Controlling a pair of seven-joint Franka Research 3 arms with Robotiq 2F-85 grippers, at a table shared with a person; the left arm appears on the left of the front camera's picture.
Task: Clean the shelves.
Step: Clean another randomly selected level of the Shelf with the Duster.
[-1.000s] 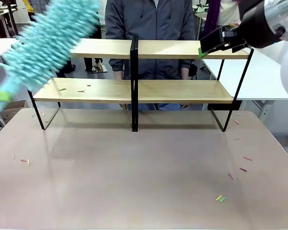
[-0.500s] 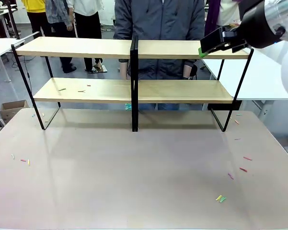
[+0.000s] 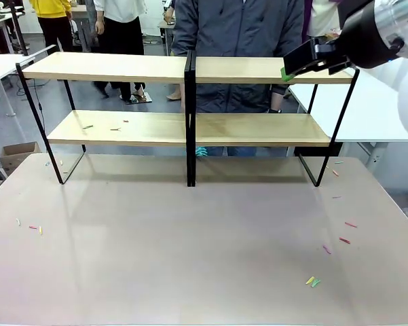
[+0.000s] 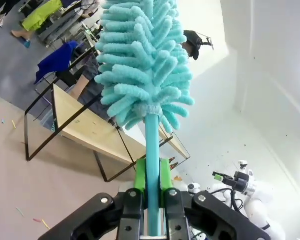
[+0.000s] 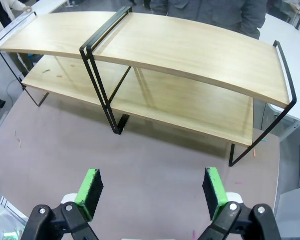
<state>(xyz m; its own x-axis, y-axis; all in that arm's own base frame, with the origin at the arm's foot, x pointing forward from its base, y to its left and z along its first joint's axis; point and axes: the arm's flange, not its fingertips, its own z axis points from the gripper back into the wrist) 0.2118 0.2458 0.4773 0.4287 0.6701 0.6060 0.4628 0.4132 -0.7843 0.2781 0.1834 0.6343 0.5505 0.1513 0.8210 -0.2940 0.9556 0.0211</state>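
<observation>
The shelves [image 3: 258,129] stand at the table's far side: two long light-wood boards in a thin black frame with a centre post [image 3: 190,115]. A few small scraps [image 3: 88,126] lie on the lower board's left end. In the left wrist view my left gripper [image 4: 151,186] is shut on the handle of a turquoise duster [image 4: 142,60], whose fluffy head stands up in front of the shelves [image 4: 90,129]. My right gripper [image 3: 286,70] hovers high by the top board's right end. Its green pads [image 5: 90,191] are wide apart, open and with nothing between them, in front of the shelves [image 5: 189,50].
Coloured scraps lie on the table at the left [image 3: 34,228] and the right [image 3: 343,240]. A person [image 3: 237,27] stands right behind the shelves, and a turquoise bit [image 3: 201,151] shows under the lower board. White tables [image 3: 373,109] flank the scene.
The duster, a second ago at the left of the front view, has swung out of that view. The person behind the shelves has shifted right. My right gripper has not moved.
</observation>
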